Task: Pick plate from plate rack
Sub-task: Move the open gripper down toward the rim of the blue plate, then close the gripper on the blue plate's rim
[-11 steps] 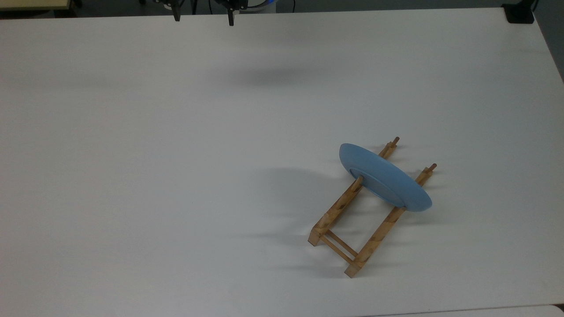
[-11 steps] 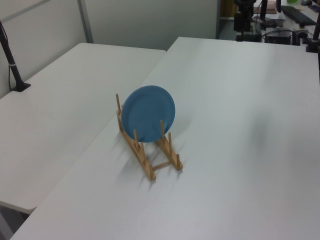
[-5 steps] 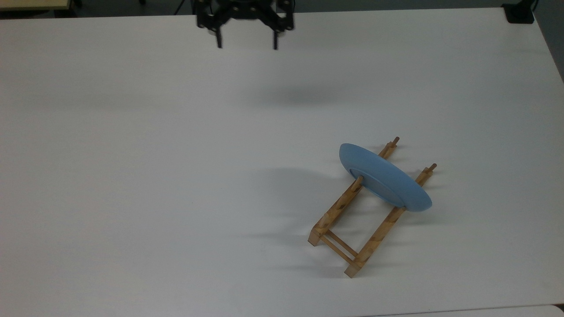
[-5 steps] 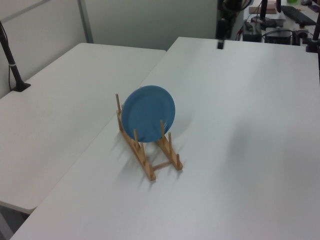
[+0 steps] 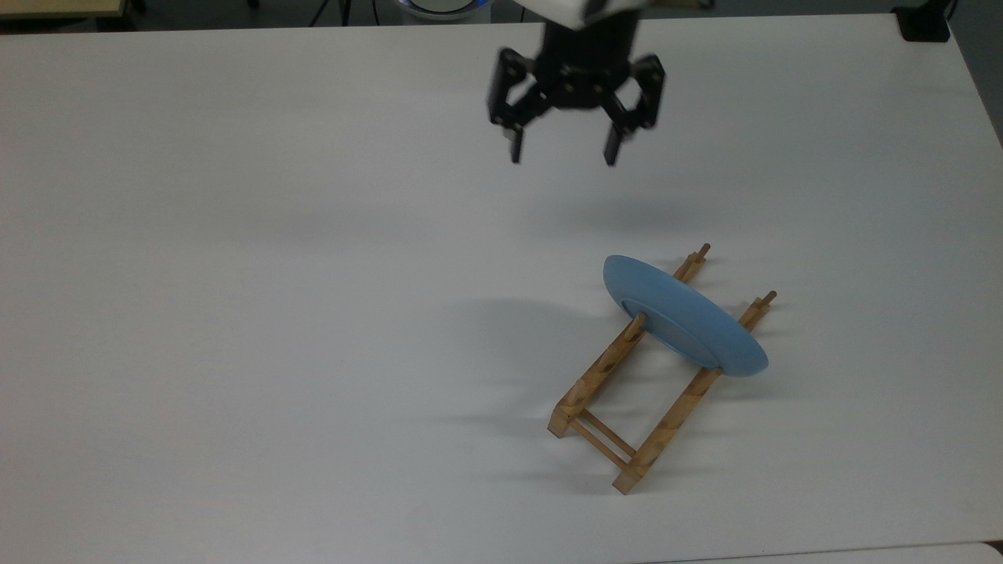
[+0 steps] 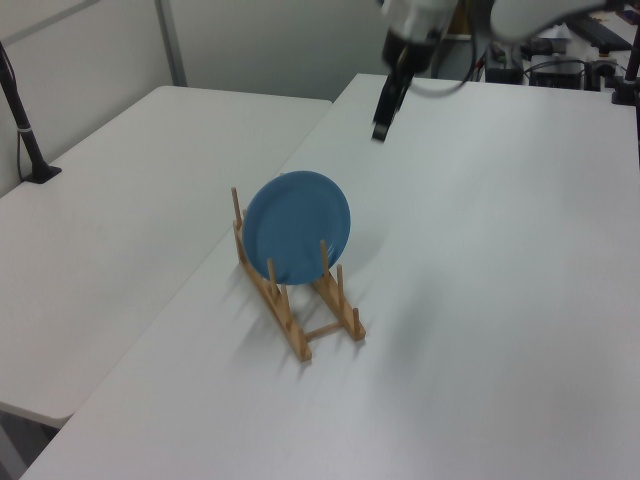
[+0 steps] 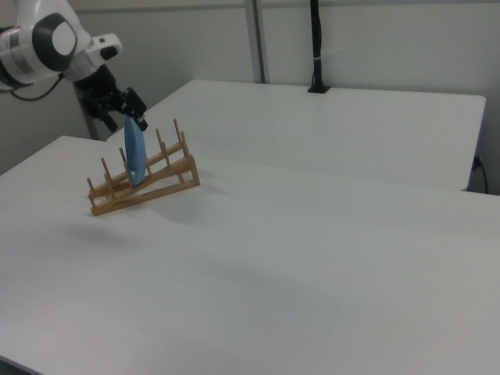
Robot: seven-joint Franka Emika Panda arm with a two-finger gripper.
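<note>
- Black two-finger claw [image 5: 563, 157] on the white arm hangs in the upper middle of the top view, fingers spread wide with nothing between them, well above the white tabletop [image 5: 235, 313].
- In the left view the claw [image 6: 381, 131] sits in the upper centre, well apart from the target and beyond it.
- Round light-blue plate [image 5: 683, 326] stands on edge in the small light-brown wooden plate rack [image 5: 619, 407], right of centre in the top view, slotted between pegs toward the rack's upper end.
- To do the approach well, I judge the claw should travel over the plate's top rim and turn so its fingers straddle the rim's thickness.
- Then descend gently, close on the rim, and lift straight up along the pegs so the rack does not tip or drag.
</note>
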